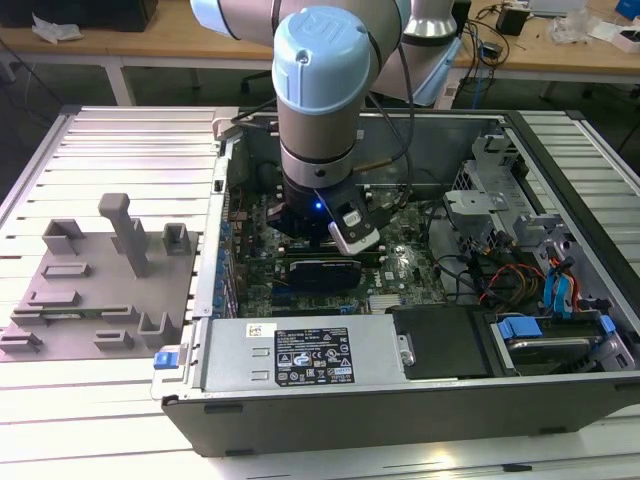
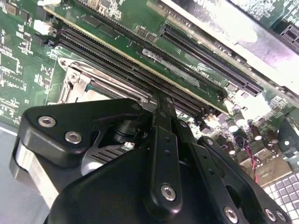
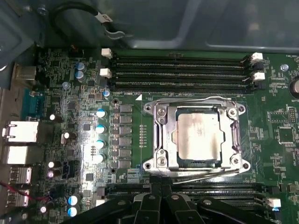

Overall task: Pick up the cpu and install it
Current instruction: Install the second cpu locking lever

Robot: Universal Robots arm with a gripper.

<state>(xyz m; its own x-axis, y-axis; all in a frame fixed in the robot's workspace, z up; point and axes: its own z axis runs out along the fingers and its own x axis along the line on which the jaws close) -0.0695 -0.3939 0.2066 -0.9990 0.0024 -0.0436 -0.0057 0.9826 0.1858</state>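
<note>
Your chip (image 3: 196, 136) sits in the socket frame (image 3: 161, 140) on the green board (image 3: 70, 102), inside the open computer case on the tabletop. The jaws are shut and hold nothing. Any sideways drag now, I judge, could skew the chip and bend contacts.

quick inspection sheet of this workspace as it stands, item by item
surface: slatted metal table carrying an open computer case with its motherboard exposed
job's things: cpu lies in the socket, metal frame around it, silvery top showing
clutter: grey moulded tray with upright posts at the exterior view's left, a thin green memory stick in it
grippers: tool hangs low over the board beside the socket edge, holds nothing visible; jaws shut
cables: orange and black wires by the drive bay; black cable along the arm
surroundings: wooden benches behind the table
</note>
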